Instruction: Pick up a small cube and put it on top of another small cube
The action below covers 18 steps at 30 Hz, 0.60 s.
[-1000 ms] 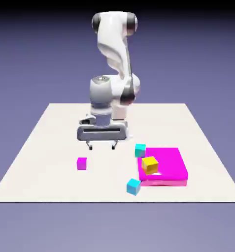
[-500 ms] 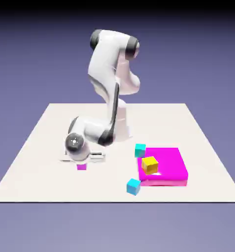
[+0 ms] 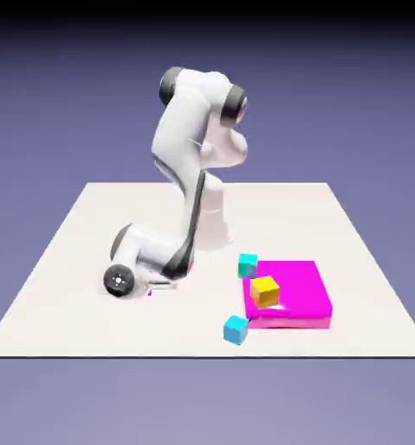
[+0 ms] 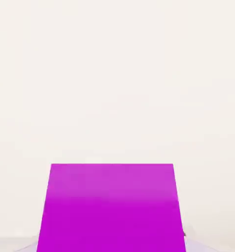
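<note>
The arm was bent low over the bench (image 3: pixel 63 287), and its end effector (image 3: pixel 151 288) was down at the spot where the small magenta cube (image 4: pixel 112 206) sat. In the exterior view the hand hid almost all of that cube; only a tiny bit of magenta peeked out under it. In the hand view the cube filled the bottom middle, big and close, right where the two fingers would be, so the fingers were hidden behind it. The end effector was squeezed shut on the cube. The cube seemed to be sitting on the bench, not lifted yet.

So the first part looked done: the cube was grabbed. The rest was left to do. The cube had to go up, travel over, and be set on top of another small cube. Two cyan cubes were well apart from it, toward the exterior view's right: one cyan cube (image 3: pixel 247 265) was at the back corner of the big magenta slab (image 3: pixel 302 291), and another cyan cube (image 3: pixel 236 329) was near its front corner. A yellow cube (image 3: pixel 264 291) rested on the slab
</note>
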Each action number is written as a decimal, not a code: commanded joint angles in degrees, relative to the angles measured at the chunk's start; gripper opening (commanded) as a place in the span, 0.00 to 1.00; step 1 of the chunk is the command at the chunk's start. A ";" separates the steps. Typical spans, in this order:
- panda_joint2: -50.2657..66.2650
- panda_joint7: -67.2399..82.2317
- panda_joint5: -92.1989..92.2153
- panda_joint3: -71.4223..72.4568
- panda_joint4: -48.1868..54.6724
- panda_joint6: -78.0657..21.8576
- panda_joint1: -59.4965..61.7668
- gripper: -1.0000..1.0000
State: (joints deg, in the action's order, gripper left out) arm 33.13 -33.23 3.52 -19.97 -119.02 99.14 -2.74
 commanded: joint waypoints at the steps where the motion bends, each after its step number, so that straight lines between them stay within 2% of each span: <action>1: -0.72 -2.52 1.48 2.07 0.04 -0.12 1.16 0.00; 18: -12.98 -44.88 28.87 37.24 0.65 -2.35 20.81 0.00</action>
State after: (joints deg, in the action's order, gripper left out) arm 20.15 -78.09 32.51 17.27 -118.38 96.82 18.06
